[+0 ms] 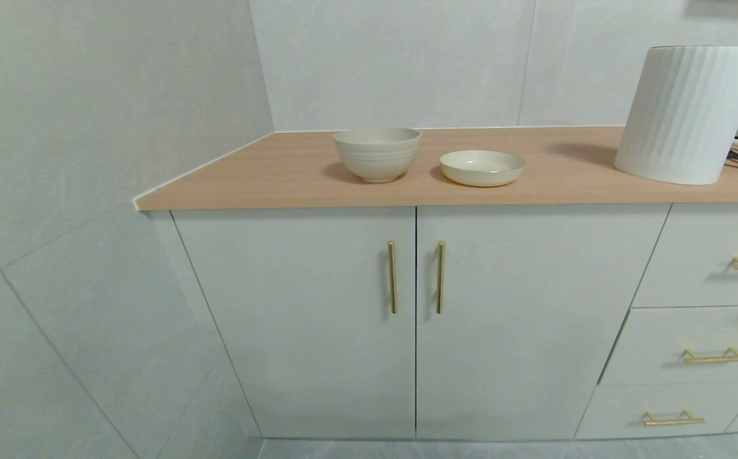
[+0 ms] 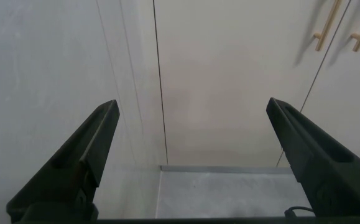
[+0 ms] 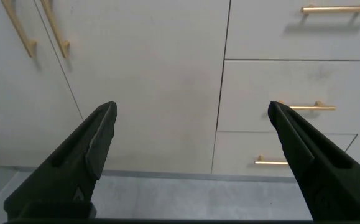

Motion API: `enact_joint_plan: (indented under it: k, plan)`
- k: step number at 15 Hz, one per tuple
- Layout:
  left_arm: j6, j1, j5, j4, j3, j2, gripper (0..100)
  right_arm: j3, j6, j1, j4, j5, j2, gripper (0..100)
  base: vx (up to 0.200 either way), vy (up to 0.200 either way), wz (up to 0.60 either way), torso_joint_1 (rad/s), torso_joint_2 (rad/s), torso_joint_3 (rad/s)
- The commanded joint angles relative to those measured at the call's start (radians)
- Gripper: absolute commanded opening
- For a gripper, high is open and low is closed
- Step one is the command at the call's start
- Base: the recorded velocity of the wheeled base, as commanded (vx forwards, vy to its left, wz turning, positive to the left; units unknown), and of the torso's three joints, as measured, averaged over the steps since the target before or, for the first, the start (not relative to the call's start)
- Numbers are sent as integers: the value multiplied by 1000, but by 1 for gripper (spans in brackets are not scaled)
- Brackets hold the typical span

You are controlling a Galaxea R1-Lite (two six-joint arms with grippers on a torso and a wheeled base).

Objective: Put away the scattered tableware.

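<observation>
Cream stoneware, by the look of it: a deep bowl point(image 1: 376, 153) and a shallow dish point(image 1: 482, 167) stand on the wood-grain countertop point(image 1: 248, 185). They are apart but just beside each other, about midway along it. The dish sits nearer the front edge, the bowl on the side of the wall corner.

Neither has been put away, so the task appears to be at its very start. Both pieces are left to move, presumably behind the two flat white cupboard doors point(image 1: 305, 319) beneath (both shut, their slim brass bar handles point(image 1: 392, 276) flanking the seam).

The bowl has a rounded belly with faint horizontal ridges and a matt finish. The dish is low, smooth and slightly glossy inside. Toward the countertop's right end stands a tall white fluted cylinder point(image 1: 687, 115), well apart from the tableware.

The left gripper point(image 2: 192, 107) hangs low before the cupboard doors. The right gripper point(image 3: 192, 109) hangs low where the doors meet the drawers point(image 3: 279, 93). Each has dark, wedge-shaped fingers spread wide with nothing between them.
</observation>
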Motion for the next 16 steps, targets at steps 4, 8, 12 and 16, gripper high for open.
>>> enact_joint_plan:
  k: [4,8,12,16]
  plan:
    - [0,0,1,0,0,0,100,-207,90,94,58,201,217,100,0,0,0,0,0,0]
    - [0,0,1,0,0,0,100,-348,88,163,47,384,643,100,0,0,0,0,0,0]
    - [0,0,1,0,0,0,100,-536,91,236,-121,450,1056,100,0,0,0,0,0,0]
    - [0,0,1,0,0,0,100,-739,174,378,-258,513,1398,100,0,0,0,0,0,0]
